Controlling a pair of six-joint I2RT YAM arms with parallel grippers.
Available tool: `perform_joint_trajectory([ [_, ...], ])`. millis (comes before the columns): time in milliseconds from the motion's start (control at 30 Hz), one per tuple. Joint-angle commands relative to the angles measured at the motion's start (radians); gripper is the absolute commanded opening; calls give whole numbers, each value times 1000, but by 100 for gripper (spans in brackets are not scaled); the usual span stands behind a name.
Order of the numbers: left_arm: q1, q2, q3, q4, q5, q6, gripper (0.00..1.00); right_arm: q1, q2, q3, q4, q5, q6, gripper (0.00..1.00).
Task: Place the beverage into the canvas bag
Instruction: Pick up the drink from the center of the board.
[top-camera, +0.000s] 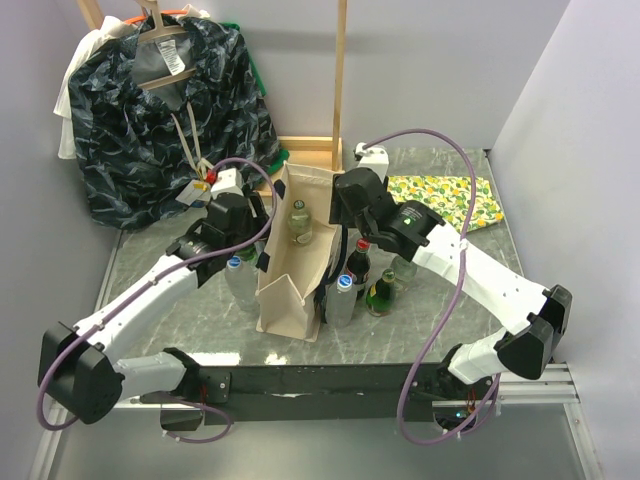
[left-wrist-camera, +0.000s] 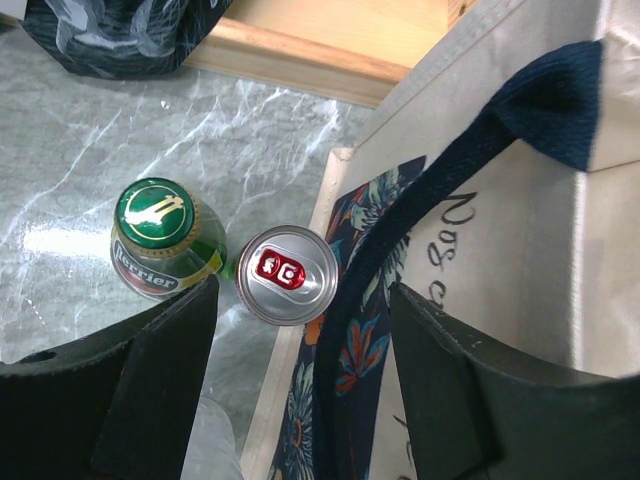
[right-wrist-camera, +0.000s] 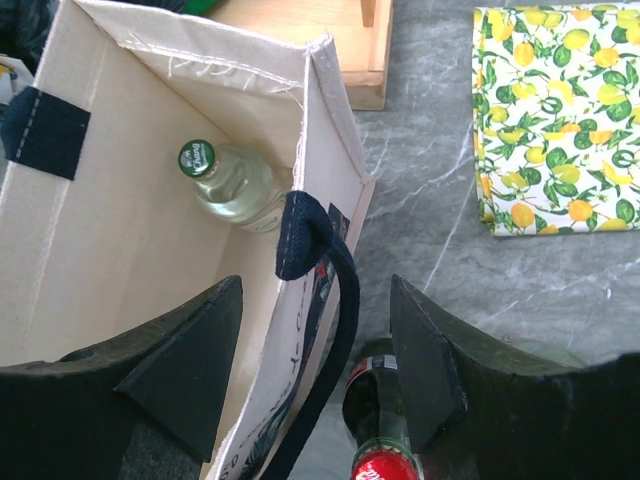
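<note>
The beige canvas bag (top-camera: 290, 275) stands open mid-table, with a clear green-capped bottle (top-camera: 300, 222) upright inside it; the bottle also shows in the right wrist view (right-wrist-camera: 225, 180). My left gripper (top-camera: 258, 222) is open at the bag's left wall (left-wrist-camera: 500, 250), its jaws astride the dark strap (left-wrist-camera: 400, 250). A silver can (left-wrist-camera: 288, 273) and a green Perrier bottle (left-wrist-camera: 160, 230) stand just outside that wall. My right gripper (top-camera: 343, 212) is open over the bag's right wall (right-wrist-camera: 300, 330), astride the other strap (right-wrist-camera: 335, 300). A red-capped cola bottle (right-wrist-camera: 385, 460) stands under its right finger (right-wrist-camera: 425, 350).
Several bottles (top-camera: 360, 285) cluster right of the bag and a blue-capped one (top-camera: 235, 268) stands on its left. A lemon-print cloth (top-camera: 445, 200) lies at the back right. A dark patterned garment (top-camera: 170, 110) hangs on a wooden frame (top-camera: 340, 70) at the back left.
</note>
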Motion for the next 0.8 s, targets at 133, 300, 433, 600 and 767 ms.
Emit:
perform_joint_trajectory([
  [133,4,57,24,38,-12,-13,74,5,-18,-17,15,21,17,67],
  [300,4,100,27,51,-12,-11,73,5,-15,-27,13,21,28,67],
  [433,4,126,32,65,0,-7,73,1,-11,-23,-1,20,36,66],
  [600,4,157,32,84,13,12,72,-2,-13,-22,-10,15,46,66],
  [767,4,180,35,86,9,27,72,-2,-7,-22,-10,5,63,66],
])
